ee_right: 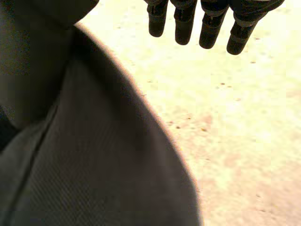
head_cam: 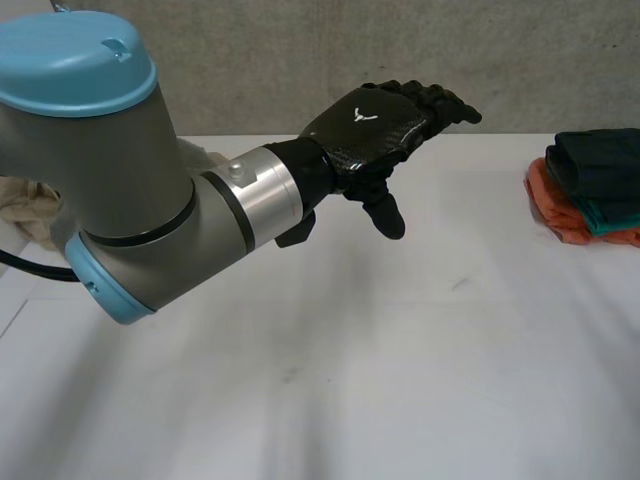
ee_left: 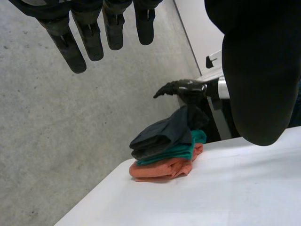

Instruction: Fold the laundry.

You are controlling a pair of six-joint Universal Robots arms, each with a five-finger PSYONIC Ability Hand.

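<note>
Laundry stack (head_cam: 598,165): three folded pieces, dark on top, teal in the middle, orange at the bottom, sat at the far right edge of the tabletop (head_cam: 400,380). Crumpled beige and greyish cloth (head_cam: 28,205) lay at the far left, behind the left arm (head_cam: 120,170). Left hand (head_cam: 375,125) hovered over the far middle, fingers straight, thumb hanging down, holding nothing, well apart from the stack. Right hand (ee_left: 186,87) was beyond the stack, fingers relaxed, empty. Wide white surface lay between left hand and stack and toward the near edge.
</note>
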